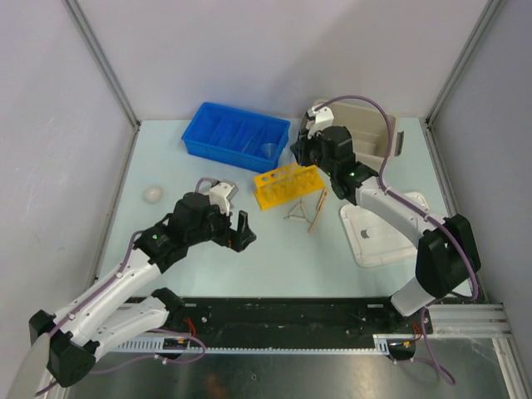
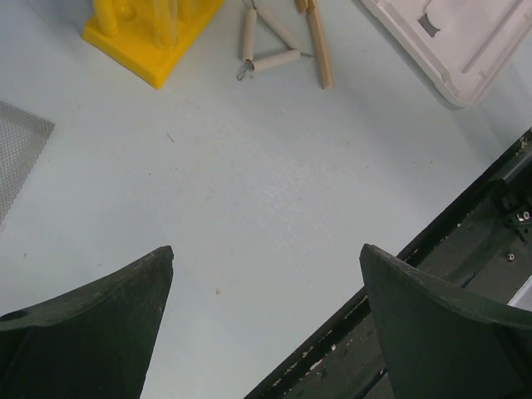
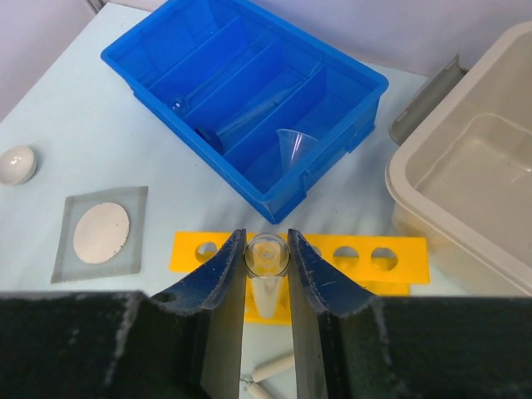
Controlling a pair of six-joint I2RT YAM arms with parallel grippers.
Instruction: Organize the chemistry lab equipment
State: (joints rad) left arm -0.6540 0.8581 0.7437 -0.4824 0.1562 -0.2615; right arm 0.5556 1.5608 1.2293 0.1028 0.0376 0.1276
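My right gripper is shut on a clear test tube, held upright over a hole of the yellow rack. In the top view it hangs near the middle of the rack's far side. A clear funnel lies in the blue bin. The square gauze with white centre lies left of the rack. The wire triangle and wooden clamp stick lie in front of the rack. My left gripper is open and empty over bare table near the front edge.
A beige tub stands at the back right, its white lid flat on the table to the right. A small white round object sits at the left. A black rail runs along the table's front edge.
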